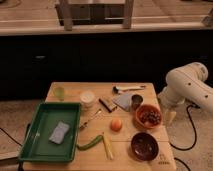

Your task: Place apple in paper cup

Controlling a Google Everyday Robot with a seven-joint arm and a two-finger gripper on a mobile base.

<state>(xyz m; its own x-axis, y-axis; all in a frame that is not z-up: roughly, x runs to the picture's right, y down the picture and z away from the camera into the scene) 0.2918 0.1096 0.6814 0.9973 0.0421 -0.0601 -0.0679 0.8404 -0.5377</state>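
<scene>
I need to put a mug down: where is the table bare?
Bare wood lies along the back edge between the green cup and the white-handled tool, and in front between the yellow object and the dark bowl. Around the paper cup and apple it is crowded. The gripper hangs by the table's right edge.
</scene>
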